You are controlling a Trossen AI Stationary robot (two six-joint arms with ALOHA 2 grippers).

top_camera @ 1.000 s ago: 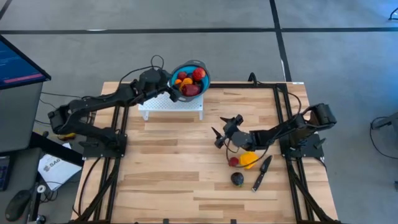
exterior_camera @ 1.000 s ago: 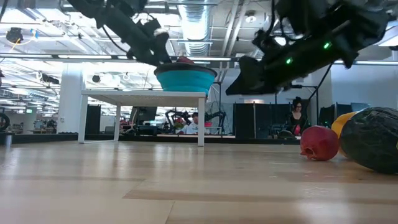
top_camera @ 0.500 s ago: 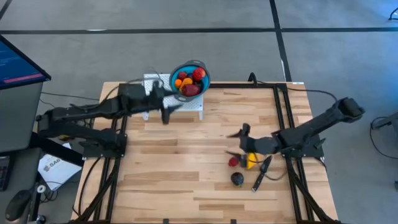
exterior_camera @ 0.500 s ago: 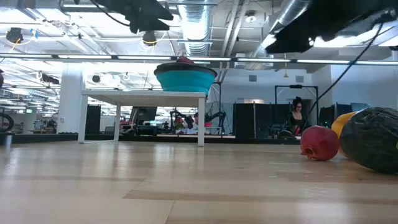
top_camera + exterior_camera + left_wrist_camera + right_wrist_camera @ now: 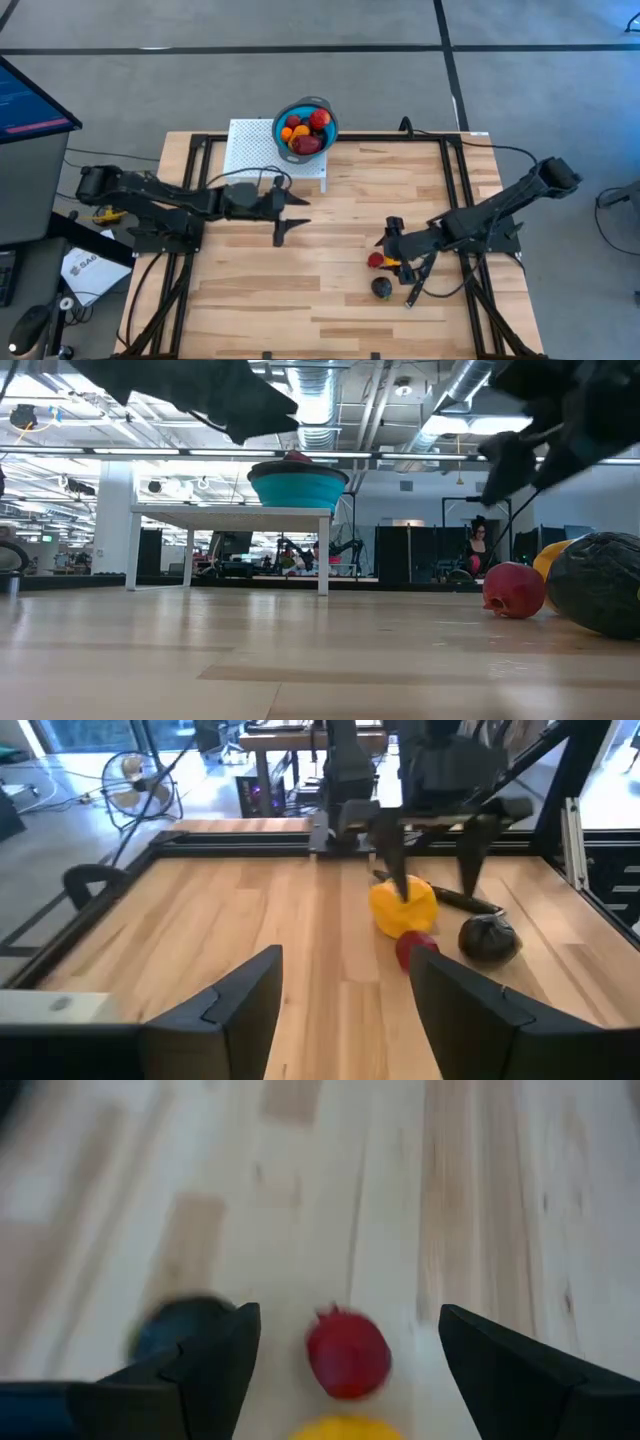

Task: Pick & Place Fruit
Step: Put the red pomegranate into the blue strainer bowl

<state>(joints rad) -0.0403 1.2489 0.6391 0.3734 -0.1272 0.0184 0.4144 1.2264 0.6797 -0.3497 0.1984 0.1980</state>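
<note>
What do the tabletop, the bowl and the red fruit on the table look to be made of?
Tabletop: pale wood planks, matte, with visible grain and seams. Bowl: probably plastic, smooth uniform blue outside. Red fruit: likely moulded plastic or rubber, smooth with a slight sheen; can't tell which.

Blue bowl (image 5: 304,112) on a white perforated stand (image 5: 252,152); black-handled knife (image 5: 417,283) on the wooden table (image 5: 300,290).

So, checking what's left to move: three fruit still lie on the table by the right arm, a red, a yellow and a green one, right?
Not quite: the third fruit is dark purple, not green, as the left wrist view shows. The red and yellow ones do lie beside it.
</note>
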